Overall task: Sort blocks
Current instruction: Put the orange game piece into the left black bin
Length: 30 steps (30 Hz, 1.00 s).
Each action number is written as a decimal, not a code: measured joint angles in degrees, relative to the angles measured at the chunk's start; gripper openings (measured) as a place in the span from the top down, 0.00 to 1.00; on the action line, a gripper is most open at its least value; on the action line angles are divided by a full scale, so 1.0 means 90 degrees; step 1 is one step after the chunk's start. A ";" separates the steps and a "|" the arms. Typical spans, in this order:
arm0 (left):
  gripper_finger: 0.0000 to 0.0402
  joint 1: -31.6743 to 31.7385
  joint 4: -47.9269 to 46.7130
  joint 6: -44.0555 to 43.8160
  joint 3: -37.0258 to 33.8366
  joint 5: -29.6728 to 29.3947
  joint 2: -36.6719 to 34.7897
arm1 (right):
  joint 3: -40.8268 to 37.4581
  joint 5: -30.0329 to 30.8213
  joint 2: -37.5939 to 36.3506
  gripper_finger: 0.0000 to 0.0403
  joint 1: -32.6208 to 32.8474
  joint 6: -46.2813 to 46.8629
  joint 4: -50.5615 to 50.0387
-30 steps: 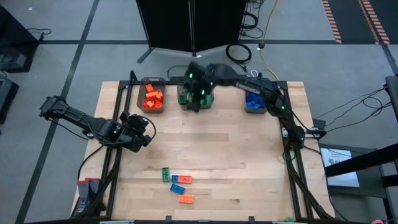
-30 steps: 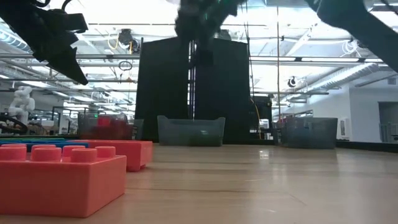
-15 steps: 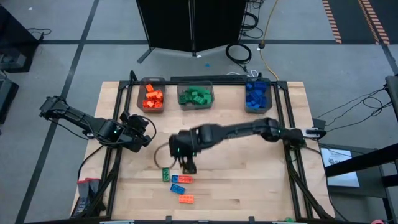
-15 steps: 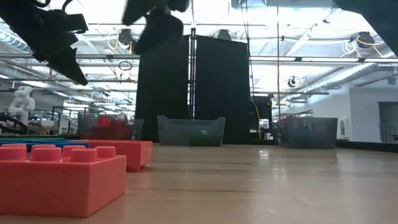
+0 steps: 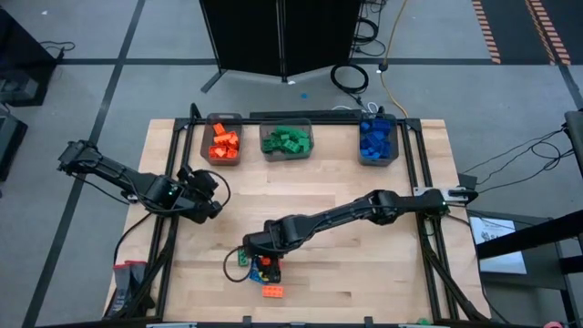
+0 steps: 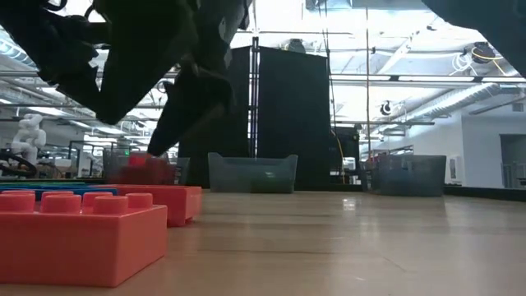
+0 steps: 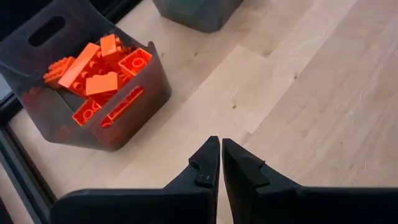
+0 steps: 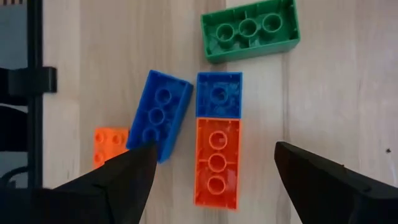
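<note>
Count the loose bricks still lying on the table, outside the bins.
5, by the right wrist view: a green brick, a long blue brick, a short blue brick touching an orange brick, and a small orange brick partly hidden. More may be hidden.

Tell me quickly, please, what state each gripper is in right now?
Left gripper: shut, holding nothing, waiting near the orange bin.
Right gripper: open, empty, above the loose blocks.

From where I stand, nothing here carries readable writing: no label, brand, number or sign shows on anything in view.
</note>
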 joint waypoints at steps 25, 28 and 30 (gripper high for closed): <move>0.94 0.0000 0.0123 0.0002 0.0000 0.0134 0.0140 | -0.0219 0.0935 0.0497 0.49 0.0082 0.0720 -0.0867; 0.94 0.0002 0.0124 0.0002 0.0000 0.0129 0.0159 | -0.0221 0.0941 0.0498 0.67 0.0082 0.0701 -0.0856; 0.94 0.0002 0.0125 0.0002 0.0000 0.0125 0.0165 | -0.0221 0.0995 0.0496 0.71 0.0082 0.0723 -0.0857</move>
